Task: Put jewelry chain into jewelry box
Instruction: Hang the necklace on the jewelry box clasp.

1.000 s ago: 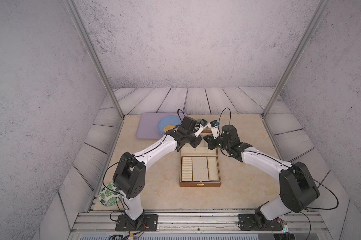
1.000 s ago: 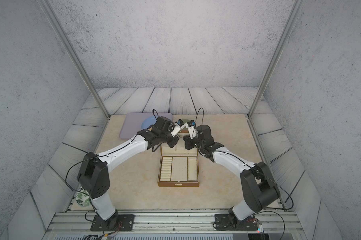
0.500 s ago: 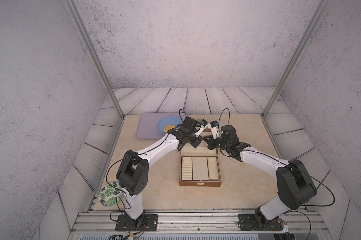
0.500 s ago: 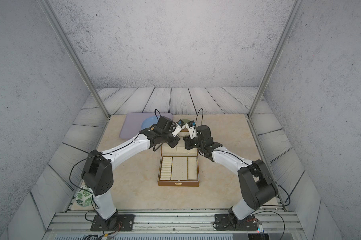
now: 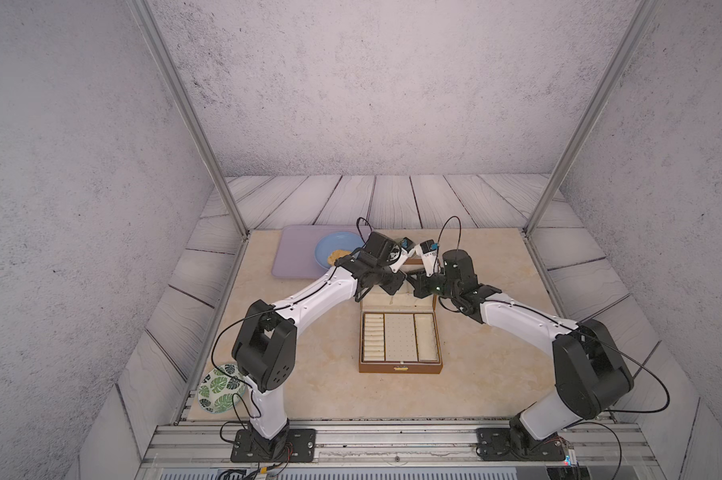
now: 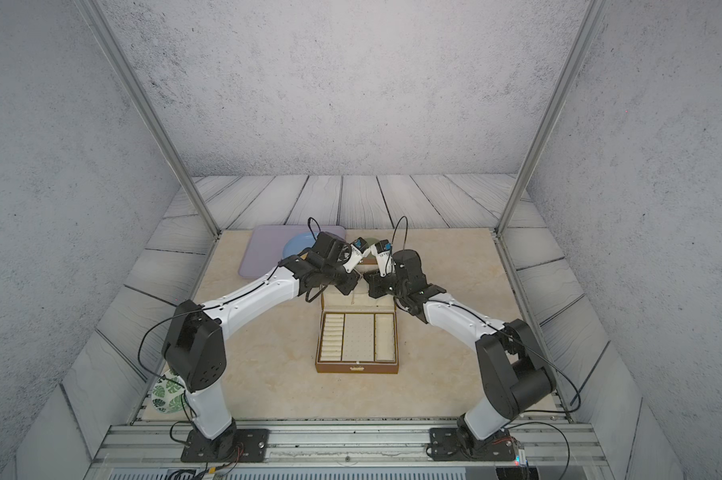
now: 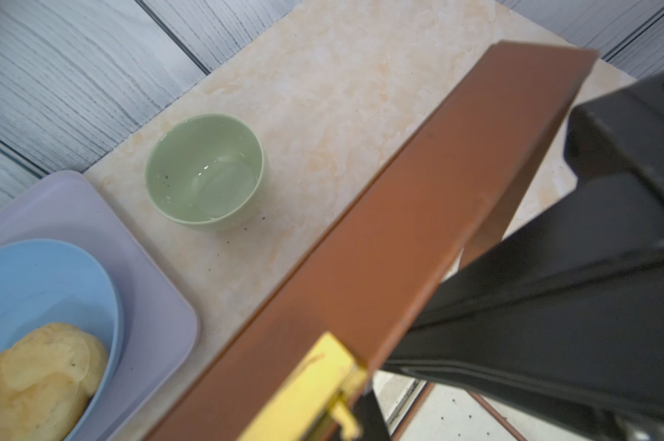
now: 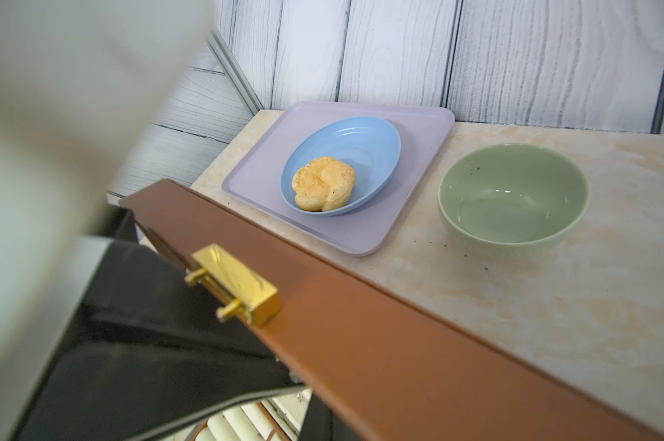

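Note:
The brown jewelry box [image 5: 401,368] [image 6: 357,368] lies open mid-table with its cream compartment tray showing. Its lid [image 7: 399,248] [image 8: 399,343] stands up at the back, and the gold clasp [image 7: 307,393] [image 8: 238,284] is on the lid's top edge. My left gripper [image 5: 394,286] [image 6: 348,286] and right gripper [image 5: 419,287] [image 6: 372,286] meet nearly tip to tip just in front of the lid's inner face, both shut. A faint thin strand [image 5: 391,300] below them may be the jewelry chain. I cannot tell whether either gripper holds it.
Behind the box stands a green bowl [image 8: 514,194] [image 7: 204,172]. At the back left, a lilac tray [image 5: 293,257] carries a blue plate [image 8: 342,164] with a pastry [image 8: 323,183]. A leaf-patterned bowl [image 5: 220,386] sits by the left arm's base.
The left arm's elbow has shifted slightly to the right. Both grippers stay shut at the lid, almost where they were.

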Controlling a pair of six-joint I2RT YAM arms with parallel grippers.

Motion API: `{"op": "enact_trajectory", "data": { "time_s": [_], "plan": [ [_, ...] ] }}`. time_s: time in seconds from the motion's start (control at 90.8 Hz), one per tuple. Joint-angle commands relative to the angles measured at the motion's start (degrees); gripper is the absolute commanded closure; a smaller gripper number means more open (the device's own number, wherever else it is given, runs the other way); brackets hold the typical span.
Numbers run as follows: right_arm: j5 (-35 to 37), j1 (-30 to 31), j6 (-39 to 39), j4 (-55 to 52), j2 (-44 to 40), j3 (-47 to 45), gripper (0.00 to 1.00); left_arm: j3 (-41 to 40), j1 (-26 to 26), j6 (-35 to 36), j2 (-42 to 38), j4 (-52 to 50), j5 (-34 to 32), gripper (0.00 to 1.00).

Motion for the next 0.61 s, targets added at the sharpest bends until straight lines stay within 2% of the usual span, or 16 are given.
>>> {"op": "enact_trajectory", "data": {
  "time_s": [0.0, 0.594],
  "plan": [
    [-1.91, 0.73, 1.31, 1.31, -1.22, -0.47, 1.0, 2.66, -0.11, -1.28, -1.62, 1.81, 1.26, 1.0],
    [0.06, 0.73, 1.94, 2.47, -4.5, -2.5, 1.0, 1.5, 0.84, -0.95, -3.87, 0.24, -0.41, 1.0]
  ]
}}
